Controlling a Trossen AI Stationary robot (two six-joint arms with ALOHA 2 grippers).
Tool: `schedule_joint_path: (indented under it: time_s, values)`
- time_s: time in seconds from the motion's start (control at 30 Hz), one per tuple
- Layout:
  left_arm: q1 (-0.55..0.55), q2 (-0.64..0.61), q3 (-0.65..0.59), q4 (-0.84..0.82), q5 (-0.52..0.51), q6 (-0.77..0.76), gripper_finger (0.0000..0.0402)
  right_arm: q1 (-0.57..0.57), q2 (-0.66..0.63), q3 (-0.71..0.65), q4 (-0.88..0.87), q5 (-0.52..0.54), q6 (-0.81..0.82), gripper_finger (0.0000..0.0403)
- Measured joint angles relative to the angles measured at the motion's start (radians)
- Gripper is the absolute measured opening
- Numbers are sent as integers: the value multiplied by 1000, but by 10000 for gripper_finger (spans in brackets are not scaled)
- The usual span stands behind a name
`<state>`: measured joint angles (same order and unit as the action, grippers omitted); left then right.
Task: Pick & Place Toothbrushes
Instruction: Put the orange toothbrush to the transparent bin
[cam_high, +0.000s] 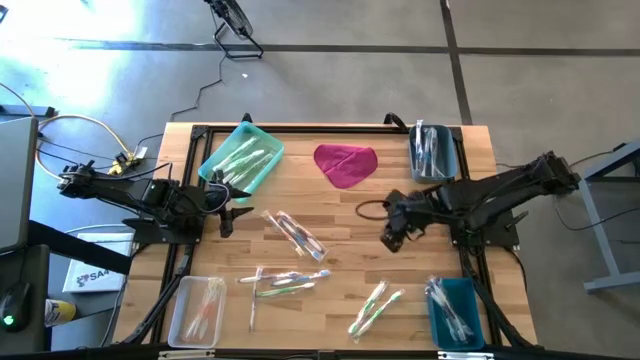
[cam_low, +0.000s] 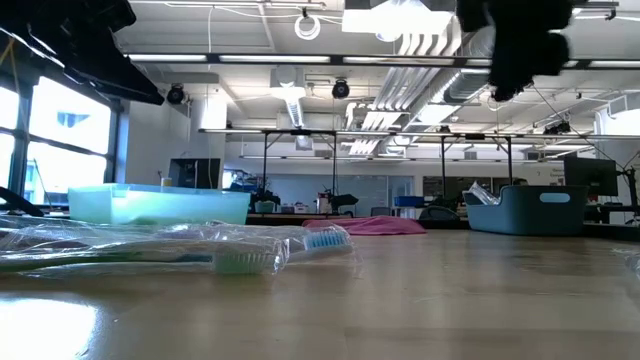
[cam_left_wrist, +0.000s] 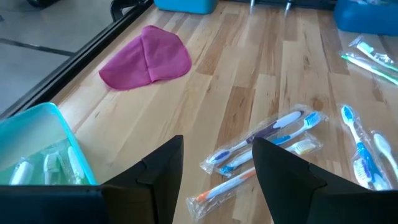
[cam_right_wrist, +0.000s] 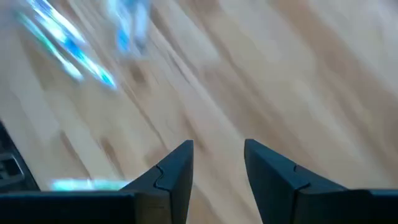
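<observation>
Wrapped toothbrushes lie loose on the wooden table: one bundle (cam_high: 295, 235) at the middle, another (cam_high: 285, 282) nearer the front, and a green pair (cam_high: 375, 308) at the front right. My left gripper (cam_high: 228, 215) hovers open at the left, just short of the middle bundle (cam_left_wrist: 267, 140), with nothing between its fingers (cam_left_wrist: 158, 171). My right gripper (cam_high: 392, 238) hangs open above bare wood right of centre, pointing steeply down. Its wrist view shows an empty gap (cam_right_wrist: 217, 165) and blurred toothbrushes (cam_right_wrist: 68, 43) farther off.
A teal tray (cam_high: 242, 157) with toothbrushes stands far left, a grey-blue bin (cam_high: 433, 150) far right, a clear bin (cam_high: 197, 308) near left and a blue bin (cam_high: 455, 312) near right. A magenta cloth (cam_high: 345, 163) lies at the far middle. A black cable loop (cam_high: 370, 208) lies by the right gripper.
</observation>
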<state>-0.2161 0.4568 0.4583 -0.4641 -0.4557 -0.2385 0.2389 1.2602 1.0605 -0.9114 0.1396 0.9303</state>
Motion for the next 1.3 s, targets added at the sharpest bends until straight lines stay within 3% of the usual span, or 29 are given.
schedule_joint_path:
  time_s: [0.33,0.6,1.03,1.3]
  values:
    - [0,0,0,0,0,-47,187,-149,23,1,455,5,-397,136]
    - [0,0,0,-1,0,-47,187,-235,106,1,646,-9,-609,136]
    - [0,0,0,2,0,-118,187,-322,344,1,789,-8,-647,136]
    - [0,0,0,3,0,-119,187,-326,467,1,1024,-46,-647,136]
